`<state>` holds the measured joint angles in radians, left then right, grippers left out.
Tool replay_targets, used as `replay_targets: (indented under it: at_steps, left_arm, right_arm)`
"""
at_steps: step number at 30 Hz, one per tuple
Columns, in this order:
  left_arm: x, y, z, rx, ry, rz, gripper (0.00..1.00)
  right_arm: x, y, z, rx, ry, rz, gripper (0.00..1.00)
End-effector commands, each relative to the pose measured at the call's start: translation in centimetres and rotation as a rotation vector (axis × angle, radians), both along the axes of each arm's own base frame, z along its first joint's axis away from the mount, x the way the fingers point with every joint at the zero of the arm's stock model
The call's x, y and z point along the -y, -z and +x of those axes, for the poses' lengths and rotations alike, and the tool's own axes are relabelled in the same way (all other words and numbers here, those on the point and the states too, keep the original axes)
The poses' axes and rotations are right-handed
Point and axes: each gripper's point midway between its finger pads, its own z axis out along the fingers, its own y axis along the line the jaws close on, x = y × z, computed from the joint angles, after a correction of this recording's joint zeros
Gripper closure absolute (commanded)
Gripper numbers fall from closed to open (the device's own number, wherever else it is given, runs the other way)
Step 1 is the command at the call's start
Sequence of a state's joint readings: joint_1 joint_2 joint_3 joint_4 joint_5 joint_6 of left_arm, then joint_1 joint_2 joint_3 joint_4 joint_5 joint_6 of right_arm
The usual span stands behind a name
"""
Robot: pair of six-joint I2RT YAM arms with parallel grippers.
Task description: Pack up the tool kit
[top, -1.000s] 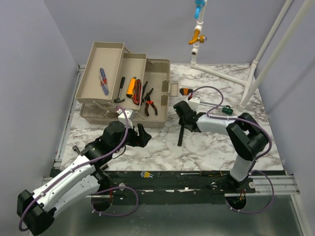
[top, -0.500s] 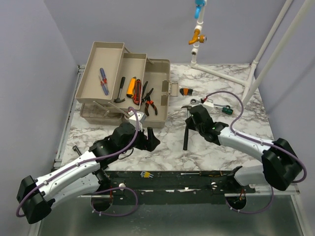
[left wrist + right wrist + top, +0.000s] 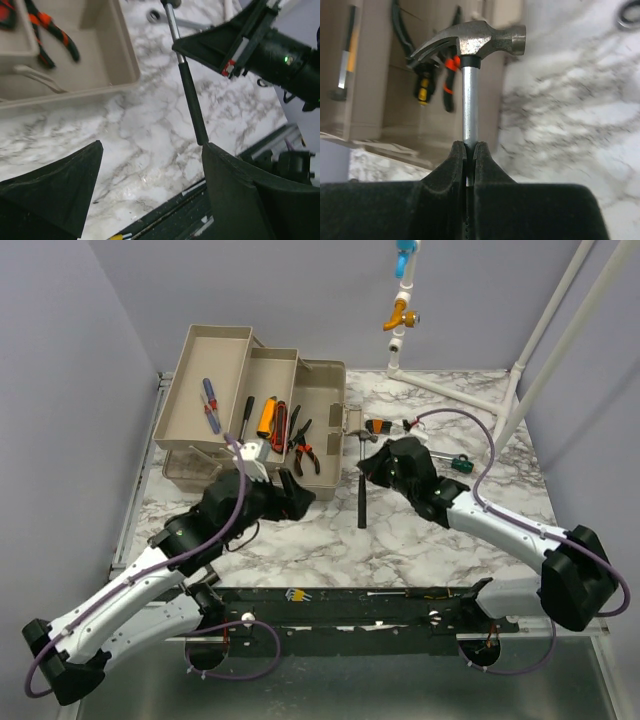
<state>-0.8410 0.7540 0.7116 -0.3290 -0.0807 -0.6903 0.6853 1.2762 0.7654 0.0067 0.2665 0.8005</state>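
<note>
The open beige toolbox (image 3: 322, 390) stands at the back left, with several tools in its trays. My right gripper (image 3: 372, 464) is shut on the steel shaft of a claw hammer (image 3: 361, 495). It holds the hammer off the table just right of the toolbox, head toward the back and black handle hanging toward the front. In the right wrist view the fingers (image 3: 469, 147) pinch the shaft below the hammer's head (image 3: 475, 40), with the toolbox (image 3: 370, 75) behind. My left gripper (image 3: 295, 495) is open and empty in front of the toolbox. Its view (image 3: 152, 150) shows the hammer handle (image 3: 192, 105) ahead.
Orange-handled pliers (image 3: 303, 447), a small hammer (image 3: 244, 422), an orange knife (image 3: 266, 416) and a blue screwdriver (image 3: 210, 405) lie in the toolbox. A wrench (image 3: 437, 454) and an orange-black tool (image 3: 378, 426) lie on the marble. A white pipe frame (image 3: 520, 380) stands at the back right.
My right gripper has carried the hammer left and back, close to the toolbox, with the head now raised. My left gripper has moved back toward the toolbox's front.
</note>
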Motion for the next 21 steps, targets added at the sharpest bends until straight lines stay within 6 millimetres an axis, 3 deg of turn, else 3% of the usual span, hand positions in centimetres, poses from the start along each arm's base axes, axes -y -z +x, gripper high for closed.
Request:
replay_targets:
  at_steps: [1,6,13,17,21]
  left_arm:
    - [-7.0,-3.3,2.6,0.054,-0.260,0.197,0.17]
    - [-10.7,-6.7,3.8,0.090,-0.367,0.224,0.17]
    - [-13.9,-10.9,3.6,0.155,-0.442,0.272,0.17]
    - [-14.9,-10.9,3.0,0.150,-0.489,0.245,0.17]
    - [-14.5,-8.1,2.4,0.118,-0.488,0.175,0.16]
  right_arm:
    - [-4.6,-7.3,3.3,0.152,-0.092,0.128,0.99]
    - [-7.9,-9.2,7.1,0.154,-0.074,0.164,0.99]
    - [-10.7,-8.2,12.3,0.159,-0.016,0.119,0.99]
    - [-11.6,-5.9,13.8,0.125,-0.007,0.056,0.99]
    - [-12.6,-2.9,14.4,0.081,-0.030,0.029,0.99]
